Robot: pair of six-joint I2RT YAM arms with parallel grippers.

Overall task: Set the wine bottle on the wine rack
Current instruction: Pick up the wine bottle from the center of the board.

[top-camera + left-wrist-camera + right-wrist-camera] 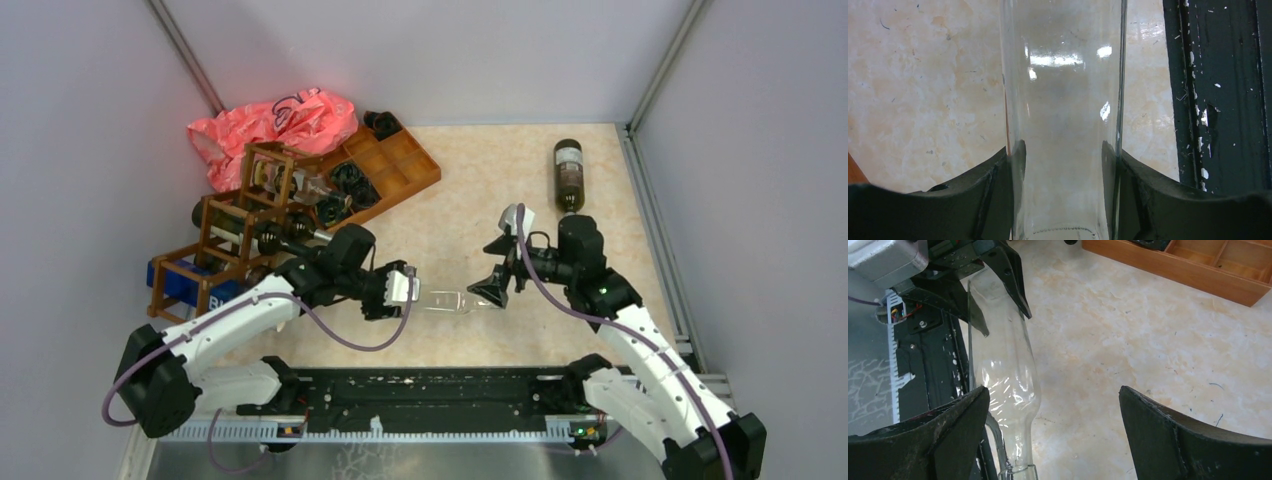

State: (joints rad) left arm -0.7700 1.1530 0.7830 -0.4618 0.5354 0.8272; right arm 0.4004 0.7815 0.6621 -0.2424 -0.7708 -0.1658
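Observation:
A clear glass wine bottle (pixel 445 300) lies horizontal over the table's middle, its base in my left gripper (pixel 408 288), which is shut on it; its body (pixel 1063 125) sits between the black fingers (pixel 998 195). The neck points right toward my right gripper (pixel 497 270), which is open, with the bottle neck (pixel 1013 405) next to its left finger (pixel 938 430) and not gripped. The dark brown wine rack (pixel 240 225) stands at the far left with dark bottles lying in its cells. A brown bottle (pixel 568 175) lies at the far right.
An orange-brown compartmented tray (pixel 395 165) sits behind the rack, also in the right wrist view (pixel 1198 265). A pink plastic bag (pixel 275 125) lies in the back left corner. A blue box (pixel 185 285) is under the rack's near end. The black base rail (pixel 430 395) runs along the near edge.

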